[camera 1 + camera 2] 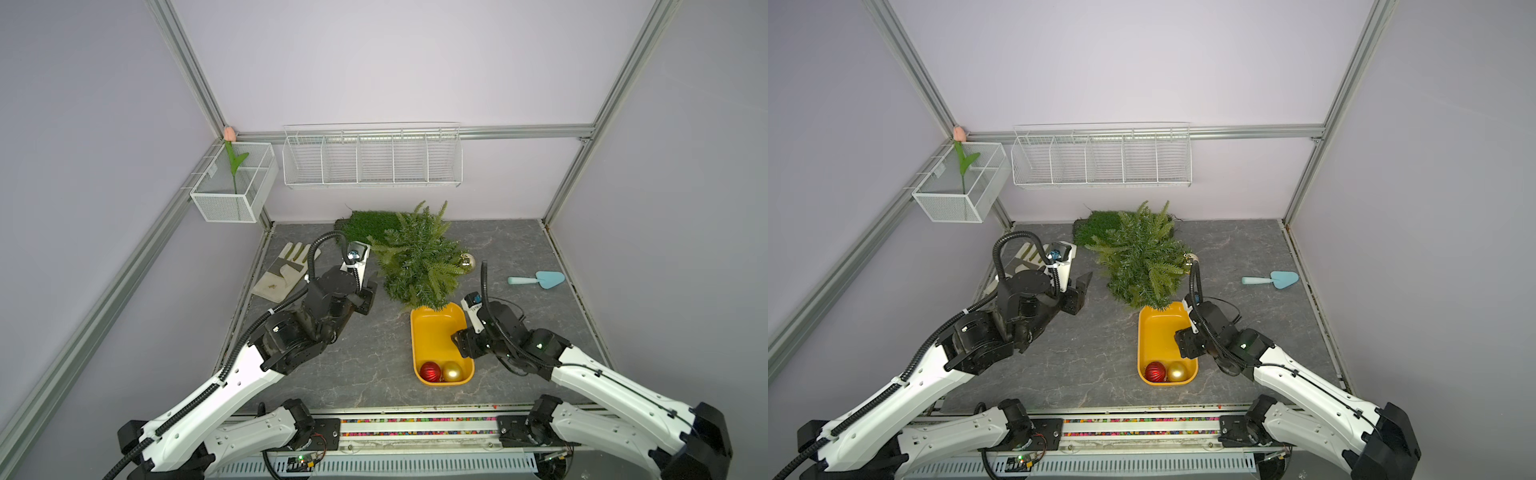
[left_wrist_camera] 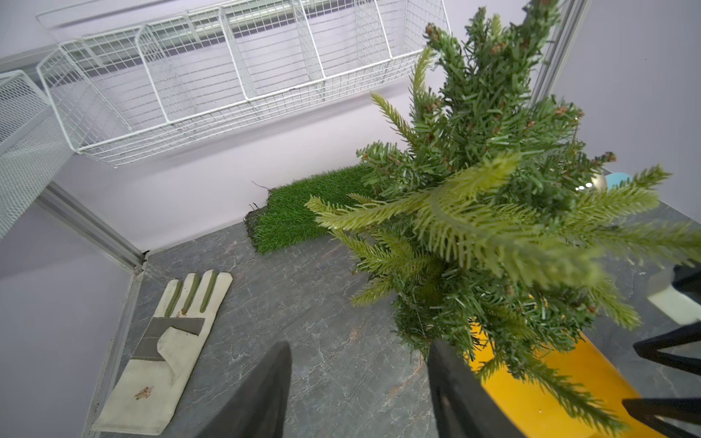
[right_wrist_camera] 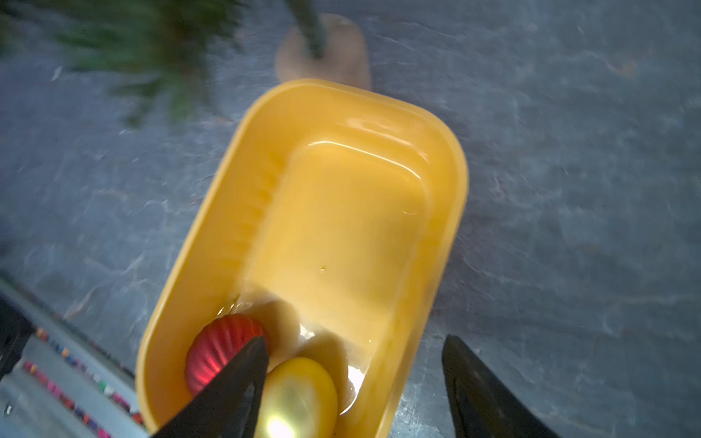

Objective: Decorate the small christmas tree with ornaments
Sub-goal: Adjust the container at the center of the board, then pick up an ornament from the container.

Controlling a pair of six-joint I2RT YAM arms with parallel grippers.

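Our left arm [image 1: 249, 374] and right arm [image 1: 615, 386] wear white shells with small screw holes and black joints; ribbed black hoses [image 1: 328, 237] loop at the wrists; left gripper [image 2: 359, 343] and right gripper [image 3: 354, 336] have black wedge-shaped fingers

Ribbed red bauble [image 1: 429, 371], yellow tray [image 1: 430, 334]

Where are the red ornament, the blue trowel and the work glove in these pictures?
red ornament [image 1: 430, 371]: in a top view, middle of its ribbed body.
blue trowel [image 1: 550, 277]: in a top view, on its blade.
work glove [image 2: 151, 383]: left wrist view, on its lower palm.
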